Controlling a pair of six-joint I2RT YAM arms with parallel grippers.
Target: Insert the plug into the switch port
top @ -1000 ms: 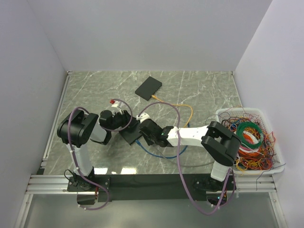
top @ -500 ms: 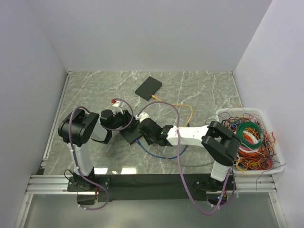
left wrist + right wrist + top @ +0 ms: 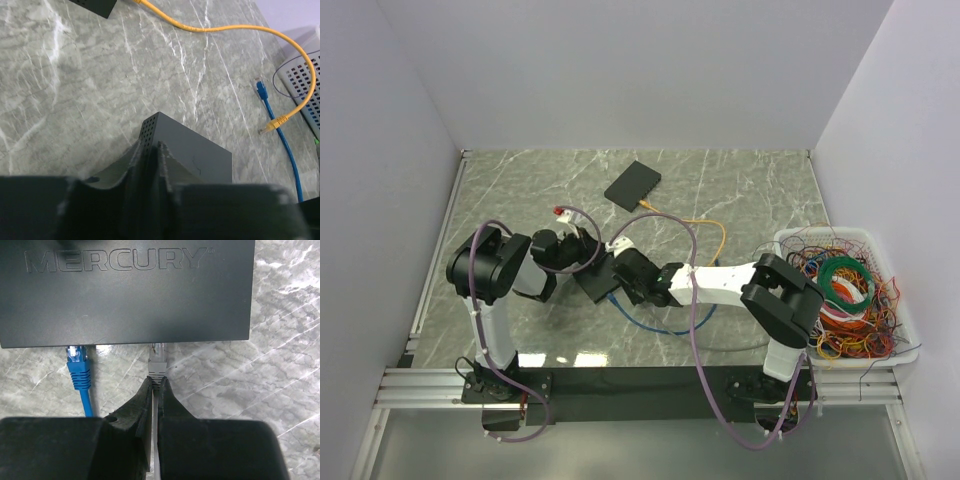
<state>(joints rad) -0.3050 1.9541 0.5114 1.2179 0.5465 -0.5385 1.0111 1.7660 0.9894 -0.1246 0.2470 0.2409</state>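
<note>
Left hand [image 3: 150,155] is the item that differs: its fingers stood apart a second ago and are now closing by the near corner of the switch [image 3: 125,295], not gripping it; the left elbow [image 3: 480,268] sits slightly further right than before. Right hand [image 3: 154,390] shows no change, clenched on the grey lead [image 3: 153,455] just behind the grey plug [image 3: 158,360]. That plug's clear tip meets the switch's front edge, level with the blue plug [image 3: 78,371] at the neighbouring port; depth of entry cannot be told. Switch lies flat on the tabletop [image 3: 750,190], near centre, between both hands. Bare marble runs along the far edge either side of a second black box [image 3: 633,184] and down beside the left wall [image 3: 380,150]. Yellow cable [image 3: 225,29] loops across the middle right. White basket [image 3: 782,240] of cables occupies the right edge
</note>
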